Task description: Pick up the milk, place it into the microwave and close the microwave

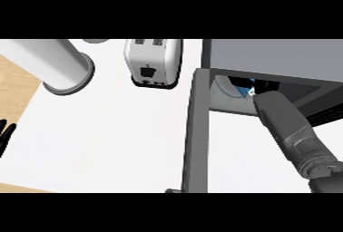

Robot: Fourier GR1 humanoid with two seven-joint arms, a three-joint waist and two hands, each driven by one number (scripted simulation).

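Head view, steeply down on white counter (114,136)

Microwave (275,54) at upper right, grey top, cavity facing down-view; door (195,131) swung fully open, seen edge-on as a long grey slab running from the cavity's left corner down to the lower edge of view

Right forearm (288,131) entering from lower right, reaching up and left into the microwave cavity; right hand itself buried in the dark opening, hidden behind the forearm's end and the cavity roof, so finger posture cannot be told

Milk (249,86): only small blue-and-white scraps visible inside the cavity, just above the forearm's tip, next to a pale curved shape (turntable plate (226,87)?) at the cavity's left; carton sits within the microwave, contact with the hand not resolvable; upright or tilted not resolvable

Left hand (5,135) at far left edge, only dark fingers showing, straight and pointing up, relaxed, holding nothing, resting well apart from everything else

Toaster (153,61) at top centre, white with black base, two slots up top, just left of the microwave, not touching the door

Large white cylinder (57,65) standing upright at upper left, grey rim toward view centre

Wooden surface (17,90) strip along left side beyond the counter edge
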